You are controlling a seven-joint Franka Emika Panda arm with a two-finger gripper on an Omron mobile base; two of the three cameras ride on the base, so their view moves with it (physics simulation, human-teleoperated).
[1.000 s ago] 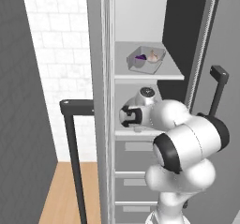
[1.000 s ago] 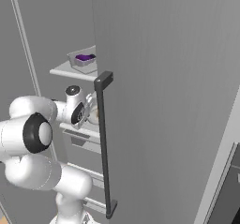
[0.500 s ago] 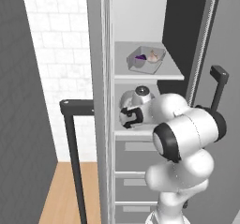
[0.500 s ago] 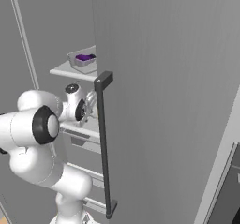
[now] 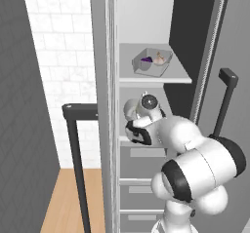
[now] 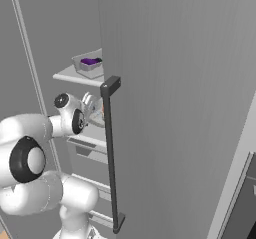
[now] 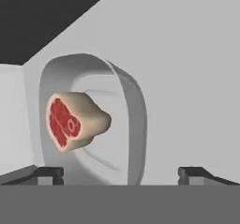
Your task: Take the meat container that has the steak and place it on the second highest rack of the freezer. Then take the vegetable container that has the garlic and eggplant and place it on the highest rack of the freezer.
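Observation:
The freezer (image 5: pixel 146 27) stands open. On its highest rack (image 5: pixel 146 79) rests the vegetable container (image 5: pixel 151 60) holding the dark-purple eggplant (image 5: pixel 145 60) and the pale garlic (image 5: pixel 159 59); it also shows as the vegetable container (image 6: pixel 89 65). My gripper (image 5: pixel 139 133) reaches in at the second highest rack (image 5: pixel 123 140). In the hand view the gripper (image 7: pixel 121 174) is open, its fingertips (image 7: pixel 49 172) far apart. Just ahead of them lies the grey meat container (image 7: pixel 126 106) with the red, tan-edged steak (image 7: pixel 72 121) inside. Whether the fingers touch the container I cannot tell.
The freezer's wide grey door (image 6: pixel 175 108) with its long dark handle (image 6: pixel 111 153) stands close on the right of my arm. Another dark bar handle (image 5: pixel 78 168) rises on the left before a white tiled wall (image 5: pixel 58 56). Grey drawers (image 5: pixel 141 159) sit below the shelves.
The hand has stayed at the second highest rack. The arm's elbow has sunk a little lower and the forearm has shifted slightly.

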